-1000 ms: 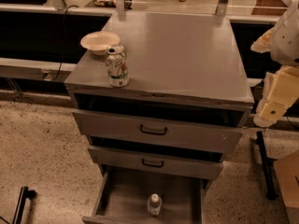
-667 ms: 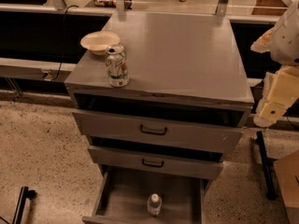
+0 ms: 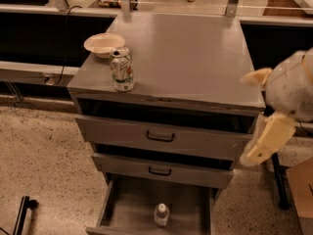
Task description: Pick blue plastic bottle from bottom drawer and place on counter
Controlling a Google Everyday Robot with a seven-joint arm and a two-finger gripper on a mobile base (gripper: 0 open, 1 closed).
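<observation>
Bottom drawer [image 3: 129, 204] open, blue plastic bottle [image 3: 161, 214] upright inside; claw [image 3: 248, 119] apart, empty, beside counter [image 3: 186, 53].

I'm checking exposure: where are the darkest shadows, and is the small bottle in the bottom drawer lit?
Camera view: darkest in the gaps above both upper drawers; the small clear plastic bottle stands lit in the open grey metal bottom drawer; the grey counter top is brightest; the cream hand hangs right of those drawers.

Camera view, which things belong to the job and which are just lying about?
Job: bottle in bottom drawer; counter; gripper, at right, past the counter's edge.
Lying about: can; bowl, both on the counter.
</observation>
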